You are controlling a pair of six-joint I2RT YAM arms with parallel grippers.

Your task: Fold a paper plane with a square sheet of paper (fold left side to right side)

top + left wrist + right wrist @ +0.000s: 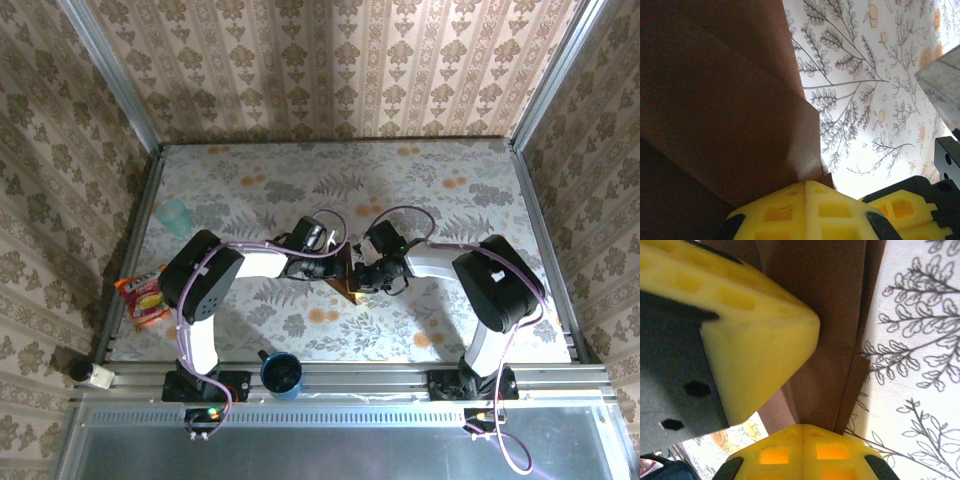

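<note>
Counting two grippers, one folded paper sheet, two cups and one snack packet.

Noting the folded paper sheet [345, 288] lying on the table [450, 180], just toward 6 o'clock of its centre. Seeing the left gripper [338, 266] reaching in from 9 o'clock and the right gripper [364, 278] from 3 o'clock, nearly touching each other over the sheet.

Finding both pairs of yellow fingertips [775, 212] pressed together, seams closed, tips bearing against the paper. Not managing to tell whether any layer is caught between the pads.

Tracing edges in the left wrist view: several overlapping layers, stepped, with straight edges running down from 12 o'clock and one corner ending right at the tips. Seeing stacked edges in the right wrist view too, toward 1 o'clock of the tips.

Placing the rest:
- blue cup [282, 372] at 6 o'clock, on the near rail
- pale teal cup [175, 215] at 10 o'clock
- orange snack packet [142, 297] at 8 o'clock, by the left edge

All three sitting well apart from the sheet.

Reading open room: bare floral cloth toward 12 o'clock and from 3 to 5 o'clock.
</note>
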